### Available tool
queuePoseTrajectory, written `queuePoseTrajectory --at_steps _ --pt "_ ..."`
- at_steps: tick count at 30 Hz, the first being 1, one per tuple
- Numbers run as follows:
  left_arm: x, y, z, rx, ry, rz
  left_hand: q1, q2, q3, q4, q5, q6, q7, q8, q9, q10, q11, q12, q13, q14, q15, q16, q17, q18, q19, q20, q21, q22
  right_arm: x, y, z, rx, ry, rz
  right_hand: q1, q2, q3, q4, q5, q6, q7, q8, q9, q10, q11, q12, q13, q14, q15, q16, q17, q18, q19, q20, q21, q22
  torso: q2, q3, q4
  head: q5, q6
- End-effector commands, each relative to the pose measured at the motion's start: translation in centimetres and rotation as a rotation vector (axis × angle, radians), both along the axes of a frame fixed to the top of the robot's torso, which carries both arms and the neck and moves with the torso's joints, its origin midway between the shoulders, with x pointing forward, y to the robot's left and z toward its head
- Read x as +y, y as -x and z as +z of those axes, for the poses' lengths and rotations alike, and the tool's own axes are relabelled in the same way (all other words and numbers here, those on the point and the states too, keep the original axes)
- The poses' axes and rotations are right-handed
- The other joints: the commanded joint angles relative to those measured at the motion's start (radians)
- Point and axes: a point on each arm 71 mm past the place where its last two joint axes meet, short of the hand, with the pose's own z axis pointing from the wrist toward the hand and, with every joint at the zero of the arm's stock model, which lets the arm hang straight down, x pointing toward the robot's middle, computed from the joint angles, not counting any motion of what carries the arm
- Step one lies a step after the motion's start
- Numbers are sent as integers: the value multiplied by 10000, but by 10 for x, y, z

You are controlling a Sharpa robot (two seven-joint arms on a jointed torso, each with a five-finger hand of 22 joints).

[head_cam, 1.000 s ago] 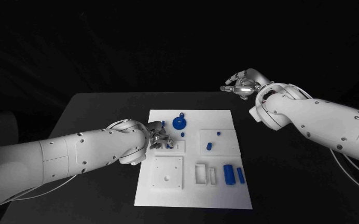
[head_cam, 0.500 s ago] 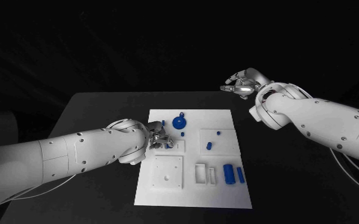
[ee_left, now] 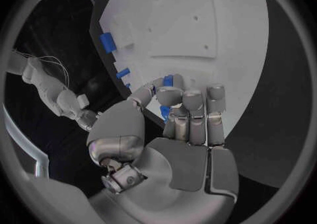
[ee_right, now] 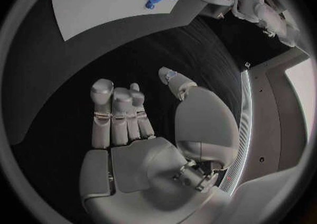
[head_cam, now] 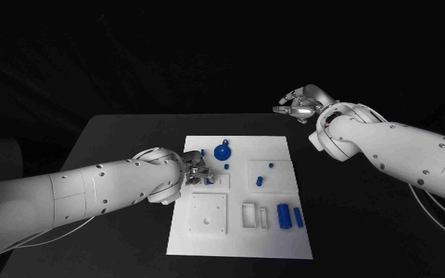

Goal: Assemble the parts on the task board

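The white task board (head_cam: 243, 194) lies in the middle of the black tabletop (head_cam: 121, 136). The left hand (head_cam: 197, 170) is at its left edge, fingers (ee_left: 192, 102) curled round a small blue part (ee_left: 168, 81). The right hand (head_cam: 298, 105) waits well away past the far corner, fingers loosely bent and holding nothing. A round blue part (head_cam: 222, 152) and two blue bars (head_cam: 290, 216) lie loose, so I think most work is left.
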Motion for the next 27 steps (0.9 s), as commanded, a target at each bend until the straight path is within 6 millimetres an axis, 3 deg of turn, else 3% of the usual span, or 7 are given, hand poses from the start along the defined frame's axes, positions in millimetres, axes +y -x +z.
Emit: queuePoseTrajectory --at_steps 1,7,27 --pt "-5 3 -4 279 -30 -232 -33 116 179 -126 -106 1800 -1196 51 -21 -512 -523 67 -32 175 -361 56 -32 57 100 -1452 -58 13 1 0 0 28 57 103 70 5 9 58 55 -63 153 47 9 -87 2 41 -12 -71 15 -18 -9 1011 55 10 -67 112 0 5 -11 11 -3" --pt "-6 3 -4 355 -22 -257 -160 106 163 111 -1152 1810 -1192 118 -44 -509 -513 142 -84 173 -381 87 -100 62 131 -1445 -110 11 1 0 0 37 62 107 74 7 8 58 61 -63 153 48 9 -88 2 43 -15 -71 15 -18 -9 1011 55 10 -68 113 1 10 -12 2 -12" --pt "-11 3 -6 604 -128 -507 -197 92 177 230 -1263 1858 -1208 180 -52 -497 -527 215 -95 193 -387 136 -120 66 147 -1445 -122 26 2 -1 -1 59 73 133 96 10 4 53 76 -65 153 49 10 -94 2 52 -27 -74 15 -19 -11 1011 54 9 -71 116 -4 12 -10 2 -28"
